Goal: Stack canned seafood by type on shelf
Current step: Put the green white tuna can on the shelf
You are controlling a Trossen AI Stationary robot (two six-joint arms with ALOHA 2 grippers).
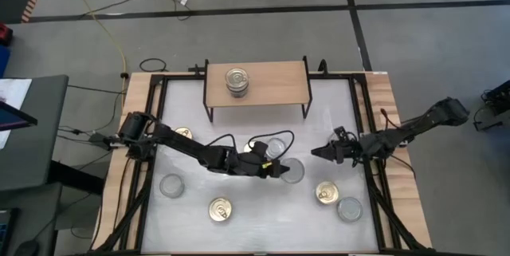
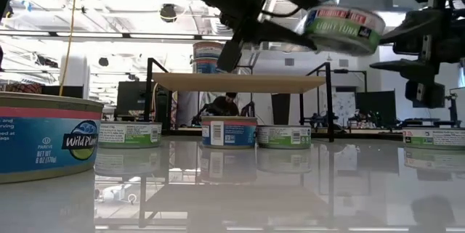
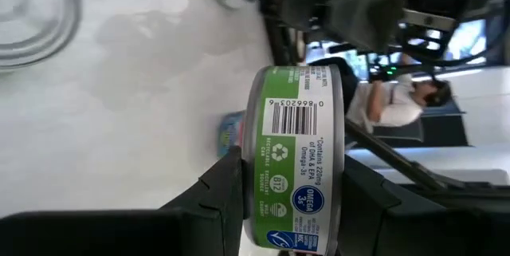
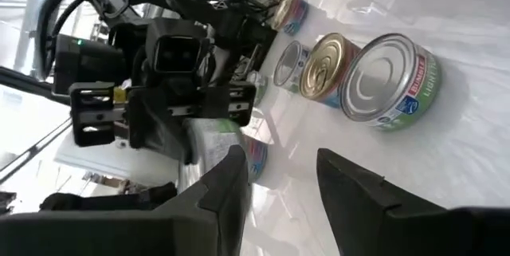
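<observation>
The left hand is out over the middle of the table, its fingers clamped on a green-labelled tin — in the low view this held tin hangs tilted in the air, above the level of the shelf board. From overhead its silver-grey lid shows just right of the hand's tip.

The right hand hangs a little to the right of the held tin, apart from it, its fingers standing partly open with nothing between them. The right wrist view looks past those fingers at the left arm's wrist and at tins standing on the table.

The shelf — a light-wood board on thin black legs — stands at the far middle of the table. On it sits a stack of tins, just left of the board's centre.

The other tins stand loose on the table: a gold-lidded one near and left of centre, a silver-lidded one further left, another gold lid partly under the left arm, a gold-lidded one near right, and a silver-lidded one touching or just beside it. One more silver lid shows just beyond the left hand.
</observation>
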